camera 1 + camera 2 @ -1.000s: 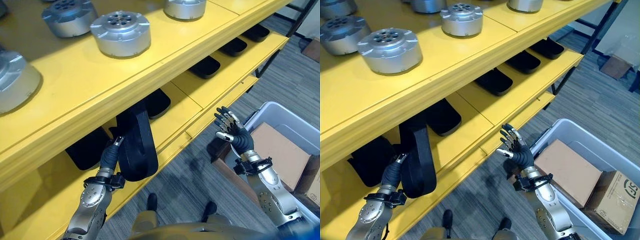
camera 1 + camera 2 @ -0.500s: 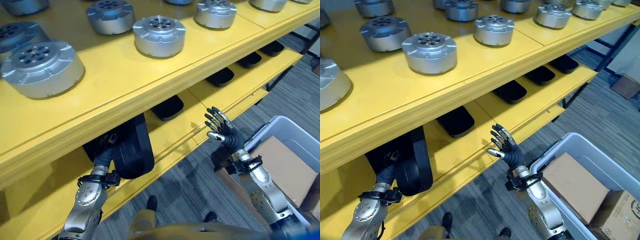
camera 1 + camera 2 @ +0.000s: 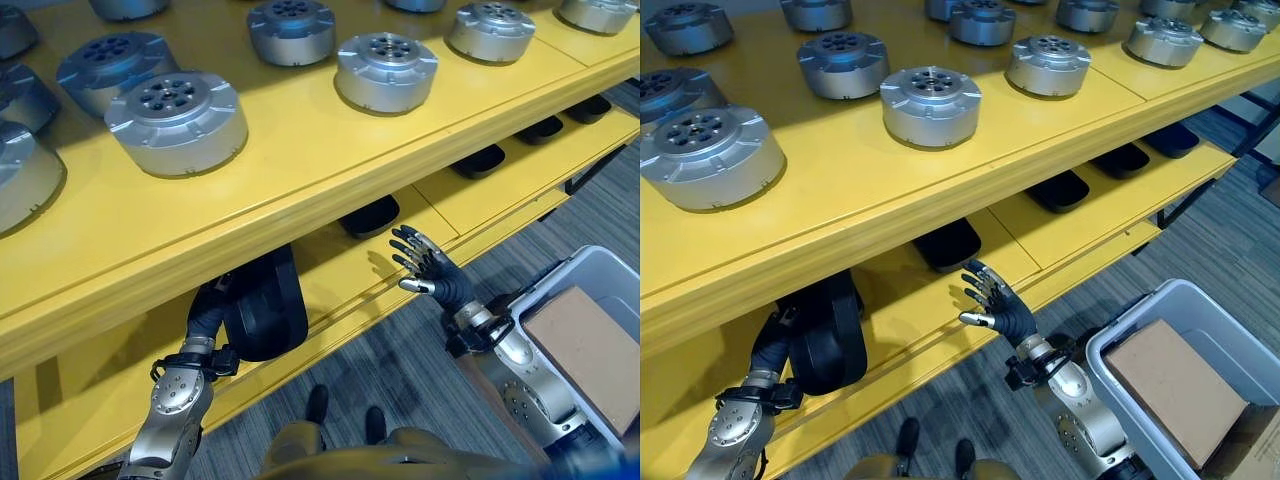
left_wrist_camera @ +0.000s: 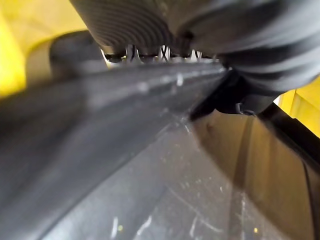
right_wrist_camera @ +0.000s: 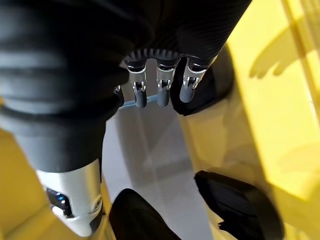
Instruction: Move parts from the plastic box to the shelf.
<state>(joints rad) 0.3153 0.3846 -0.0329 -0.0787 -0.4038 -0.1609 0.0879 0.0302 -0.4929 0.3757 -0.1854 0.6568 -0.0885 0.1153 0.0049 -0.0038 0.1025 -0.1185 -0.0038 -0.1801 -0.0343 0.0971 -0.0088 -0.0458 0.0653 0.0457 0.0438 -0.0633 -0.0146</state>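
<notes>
- As we slide the black part [image 3: 262, 312] deeper under the shelf [image 3: 300, 190] at lower left, our left hand [image 3: 207, 312] has followed; its fingers are closed.
- Our right hand [image 3: 428, 274] hovers, fingers spread.

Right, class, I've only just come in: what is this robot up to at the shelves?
The robot is putting a black part onto the lower yellow shelf, under the board with silver round parts. Its left hand reaches in behind that part, fingers closed. Its right hand hovers open and empty before the shelf edge. The plastic box beside it on the floor holds a cardboard carton.
</notes>
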